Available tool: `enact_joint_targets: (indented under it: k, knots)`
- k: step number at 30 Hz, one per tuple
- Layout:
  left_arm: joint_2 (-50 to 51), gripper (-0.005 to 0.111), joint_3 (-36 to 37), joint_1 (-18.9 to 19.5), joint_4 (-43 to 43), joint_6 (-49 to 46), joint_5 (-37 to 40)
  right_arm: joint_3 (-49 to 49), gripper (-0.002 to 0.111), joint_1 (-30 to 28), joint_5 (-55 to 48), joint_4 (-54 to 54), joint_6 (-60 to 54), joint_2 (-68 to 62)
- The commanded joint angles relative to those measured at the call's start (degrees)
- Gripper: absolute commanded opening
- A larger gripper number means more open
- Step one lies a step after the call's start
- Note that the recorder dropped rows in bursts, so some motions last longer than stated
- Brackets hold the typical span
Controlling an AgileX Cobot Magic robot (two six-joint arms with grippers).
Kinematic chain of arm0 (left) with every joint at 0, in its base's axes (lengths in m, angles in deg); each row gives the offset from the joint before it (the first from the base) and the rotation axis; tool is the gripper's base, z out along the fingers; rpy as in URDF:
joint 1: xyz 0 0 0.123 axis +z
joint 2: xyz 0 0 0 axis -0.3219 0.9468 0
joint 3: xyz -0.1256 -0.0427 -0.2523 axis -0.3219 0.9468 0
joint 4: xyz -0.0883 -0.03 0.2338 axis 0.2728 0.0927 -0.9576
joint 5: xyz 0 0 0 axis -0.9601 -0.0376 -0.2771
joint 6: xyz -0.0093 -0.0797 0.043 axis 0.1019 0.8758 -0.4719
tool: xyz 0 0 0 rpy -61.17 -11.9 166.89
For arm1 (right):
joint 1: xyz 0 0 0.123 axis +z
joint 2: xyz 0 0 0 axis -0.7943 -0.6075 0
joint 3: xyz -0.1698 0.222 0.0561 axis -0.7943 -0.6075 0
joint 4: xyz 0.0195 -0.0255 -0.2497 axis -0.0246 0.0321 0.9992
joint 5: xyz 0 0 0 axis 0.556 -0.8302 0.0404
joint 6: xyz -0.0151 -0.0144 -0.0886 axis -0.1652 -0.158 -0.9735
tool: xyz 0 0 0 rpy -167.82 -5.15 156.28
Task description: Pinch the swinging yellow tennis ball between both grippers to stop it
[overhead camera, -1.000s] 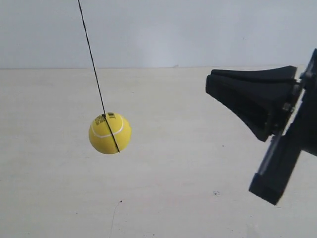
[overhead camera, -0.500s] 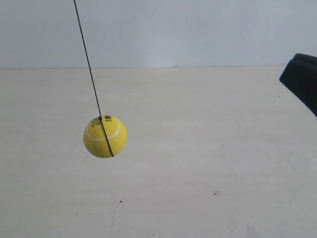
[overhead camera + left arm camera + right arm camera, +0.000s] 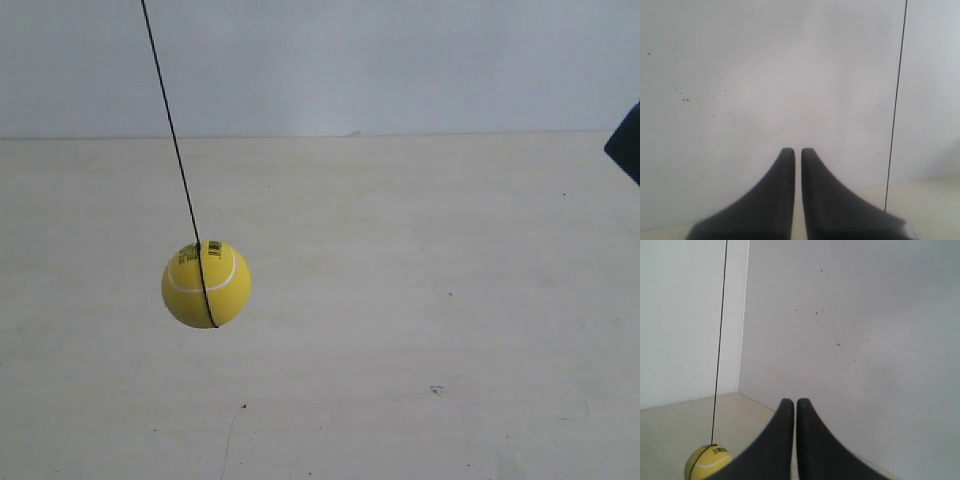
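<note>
The yellow tennis ball point(image 3: 206, 284) hangs on a thin dark string point(image 3: 171, 125) over the pale table, left of centre in the exterior view, with a white seam and a barcode sticker near its top. Only a black corner of the arm at the exterior view's right point(image 3: 626, 143) shows at the edge, far from the ball. My right gripper point(image 3: 790, 402) is shut and empty; the ball point(image 3: 706, 463) sits off to one side of it, partly behind a finger. My left gripper point(image 3: 793, 151) is shut with nothing in it; only the string point(image 3: 895, 115) shows there, the ball hidden.
A pale wooden tabletop point(image 3: 420, 320) lies under the ball, with a plain white wall point(image 3: 400, 60) behind it. Both wrist views face white walls with small dark specks point(image 3: 839, 344).
The ball has swung leftward and slightly lower in the exterior view. The black gripper at that view's right has drawn back, from filling the right side to a mere corner at the edge.
</note>
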Motion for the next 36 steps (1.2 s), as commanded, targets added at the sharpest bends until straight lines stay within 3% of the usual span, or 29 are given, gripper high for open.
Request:
enact_joint_targets:
  k: [1, 23, 27, 29, 36]
  knots:
    - [-1.18, 0.005, 0.35, -0.67, 0.36, 0.51, 0.4, -0.17, 0.0, 0.05, -0.25, -0.24, 0.62, 0.39]
    - [-1.18, 0.005, 0.35, -0.67, 0.36, 0.51, 0.4, -0.17, 0.0, 0.05, -0.25, -0.24, 0.62, 0.39]
    - [-1.18, 0.005, 0.35, -0.35, 1.77, -3.73, 0.95, -0.17, 0.0, 0.05, -0.25, -0.24, 0.62, 0.39]
    - [-1.18, 0.005, 0.35, 1.36, 5.39, -6.3, 2.74, -0.17, 0.0, 0.05, -0.25, -0.24, 0.62, 0.39]
    - [-1.18, 0.005, 0.35, 14.38, 18.99, -16.22, 16.08, -0.17, 0.0, 0.05, -0.25, -0.24, 0.62, 0.39]
